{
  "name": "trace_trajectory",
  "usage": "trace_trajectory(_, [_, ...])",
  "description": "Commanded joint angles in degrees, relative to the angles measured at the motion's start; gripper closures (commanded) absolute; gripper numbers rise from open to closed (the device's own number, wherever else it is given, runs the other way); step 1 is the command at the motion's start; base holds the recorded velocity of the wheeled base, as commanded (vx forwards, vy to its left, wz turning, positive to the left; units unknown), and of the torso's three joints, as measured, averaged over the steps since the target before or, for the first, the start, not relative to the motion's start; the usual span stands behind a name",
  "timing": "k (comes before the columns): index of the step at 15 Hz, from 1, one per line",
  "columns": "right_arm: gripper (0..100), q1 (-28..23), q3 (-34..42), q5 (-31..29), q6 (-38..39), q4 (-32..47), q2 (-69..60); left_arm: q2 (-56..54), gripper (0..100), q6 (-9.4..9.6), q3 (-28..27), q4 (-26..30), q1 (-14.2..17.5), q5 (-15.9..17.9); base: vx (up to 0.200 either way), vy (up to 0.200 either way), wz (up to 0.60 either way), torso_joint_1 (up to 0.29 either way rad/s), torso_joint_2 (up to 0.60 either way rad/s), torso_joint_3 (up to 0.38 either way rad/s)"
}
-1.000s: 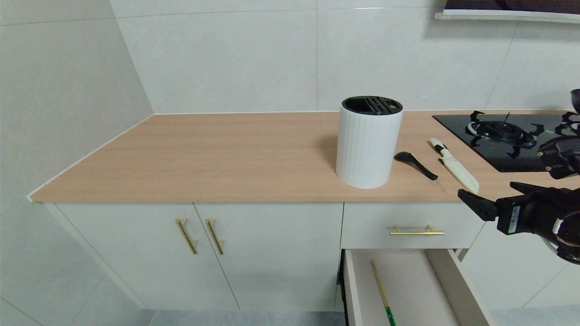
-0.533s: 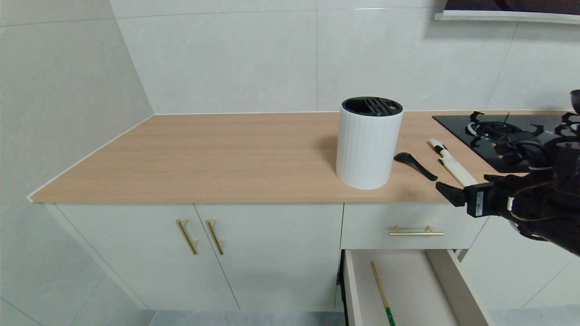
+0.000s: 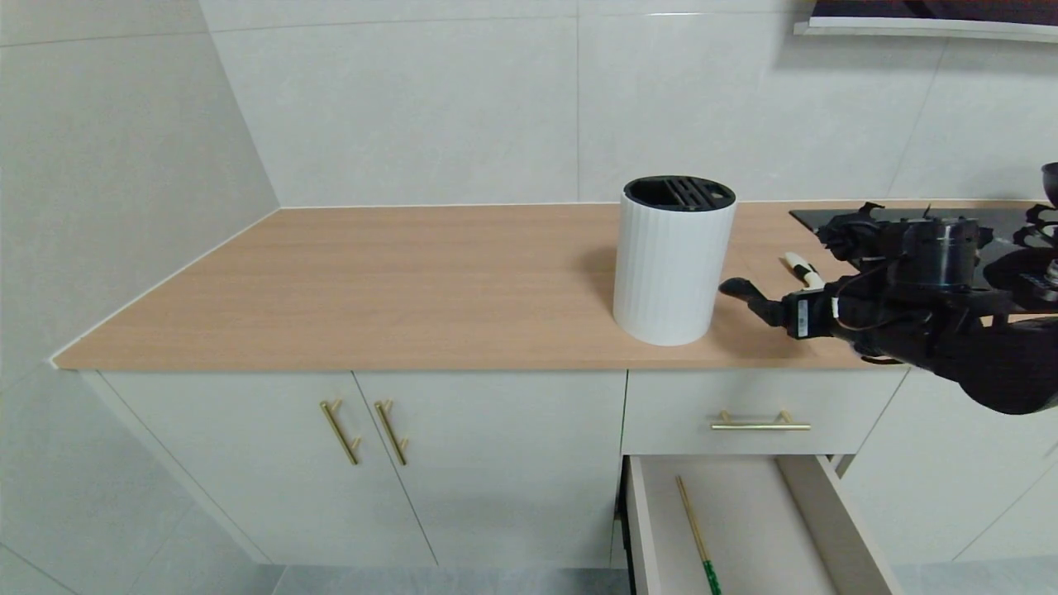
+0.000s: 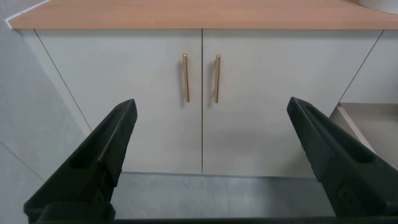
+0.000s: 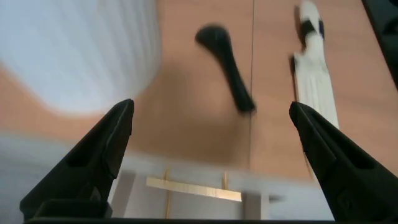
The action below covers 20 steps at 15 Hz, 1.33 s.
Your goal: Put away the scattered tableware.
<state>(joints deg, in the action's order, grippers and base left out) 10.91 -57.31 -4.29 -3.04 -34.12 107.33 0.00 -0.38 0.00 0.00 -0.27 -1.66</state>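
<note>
Wide passing room over the tabletop left of the tall white holder; on its right the holder crowds the black spoon, knife just beyond.

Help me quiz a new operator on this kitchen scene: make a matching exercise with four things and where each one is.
Things
1. black spoon
2. white knife
3. chopsticks
4. white holder

Places
A. inside the open drawer
B. standing upright on the counter
C. lying on the counter between holder and knife
D. lying on the counter, beyond the spoon from the holder

Pairs: 1-C, 2-D, 3-A, 4-B
</note>
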Motion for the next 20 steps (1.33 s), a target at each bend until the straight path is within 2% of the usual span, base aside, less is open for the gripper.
trace_trajectory(1, [0, -0.98, -2.02, 1.65, 0.05, -2.35, 7.02, 0.00, 0, -0.06, 0.00, 0.00, 0.00, -0.01, 0.000, 0.000, 0.00, 0.000, 0.00, 0.000])
trace_trajectory(3, [0, -1.33, -4.57, 2.09, 0.05, -2.62, 8.51, 0.00, 0, 0.03, 0.00, 0.00, 0.00, -0.01, 0.000, 0.000, 0.00, 0.000, 0.00, 0.000])
trace_trajectory(6, [0, -3.18, -8.52, 2.71, 0.49, 2.48, 9.22, 0.00, 0, 0.03, 0.00, 0.00, 0.00, -0.01, 0.000, 0.000, 0.00, 0.000, 0.00, 0.000])
trace_trajectory(13, [0, -6.34, -11.95, 2.97, 0.22, 0.11, 14.93, 0.00, 0, 0.03, 0.00, 0.00, 0.00, -0.01, 0.000, 0.000, 0.00, 0.000, 0.00, 0.000])
trace_trajectory(20, [0, -6.34, -12.57, 2.88, 0.14, -0.07, 16.07, 0.00, 0, -0.06, 0.00, 0.00, 0.00, -0.01, 0.000, 0.000, 0.00, 0.000, 0.00, 0.000])
